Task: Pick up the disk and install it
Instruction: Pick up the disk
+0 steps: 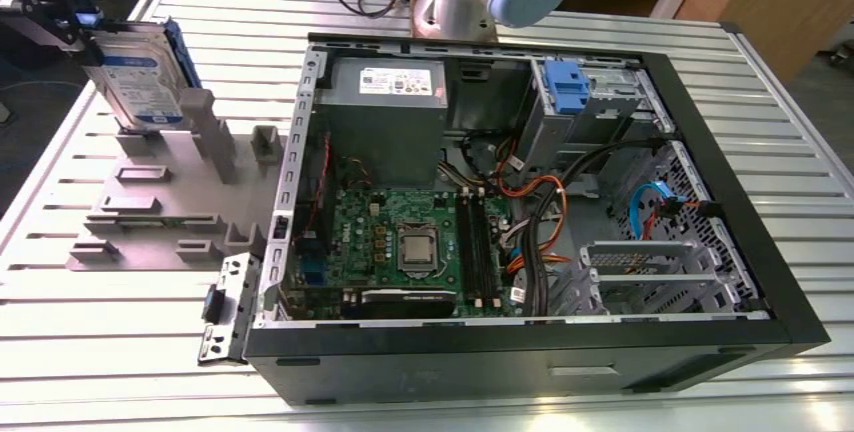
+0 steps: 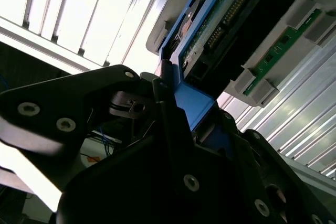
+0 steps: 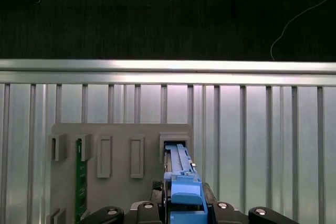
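The disk (image 1: 134, 67) stands on edge at the exterior view's far left, its white-and-blue label facing out and a blue rail along its side. Its lower end is at an upright slot of the grey holder plate (image 1: 160, 202). My gripper (image 1: 78, 24) is shut on the disk's upper end. In the first wrist view the blue rail (image 3: 181, 179) runs from between my fingers (image 3: 109, 213) down into the holder's slot (image 3: 176, 144). The second wrist view shows the disk's circuit-board side (image 2: 220, 19) and its blue rail (image 2: 193, 103) clamped by the black gripper (image 2: 178, 116).
An open computer case (image 1: 534, 342) lies to the exterior view's right of the holder, with a grey power supply (image 1: 387, 87), a motherboard (image 1: 414, 242), cables and a drive bay with a blue latch (image 1: 567, 87). A green memory stick (image 3: 81, 174) stands in the holder. The slatted table (image 1: 120, 352) ends just beyond the holder.
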Robot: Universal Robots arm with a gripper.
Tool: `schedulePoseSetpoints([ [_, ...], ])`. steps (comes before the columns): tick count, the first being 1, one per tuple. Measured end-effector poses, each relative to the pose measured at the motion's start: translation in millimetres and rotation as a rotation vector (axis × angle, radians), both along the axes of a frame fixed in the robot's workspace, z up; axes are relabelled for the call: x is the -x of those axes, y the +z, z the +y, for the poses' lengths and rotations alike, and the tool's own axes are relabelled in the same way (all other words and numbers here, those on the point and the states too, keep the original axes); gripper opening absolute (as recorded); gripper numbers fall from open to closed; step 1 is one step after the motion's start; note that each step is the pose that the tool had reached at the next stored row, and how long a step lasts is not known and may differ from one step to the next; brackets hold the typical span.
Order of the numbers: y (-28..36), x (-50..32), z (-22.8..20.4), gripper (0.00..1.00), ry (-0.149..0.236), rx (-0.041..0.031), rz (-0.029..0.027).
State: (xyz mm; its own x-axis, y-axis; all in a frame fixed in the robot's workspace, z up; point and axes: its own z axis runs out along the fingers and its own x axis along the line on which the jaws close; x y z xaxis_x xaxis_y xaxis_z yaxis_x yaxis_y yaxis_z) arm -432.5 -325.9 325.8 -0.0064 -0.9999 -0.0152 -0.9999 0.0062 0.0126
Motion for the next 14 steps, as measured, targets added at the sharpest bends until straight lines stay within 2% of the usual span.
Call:
schedulePoseSetpoints([
  [14, 3.8, 0.0, 0.0, 0.37, 0.0, -0.0001, 0.0001],
])
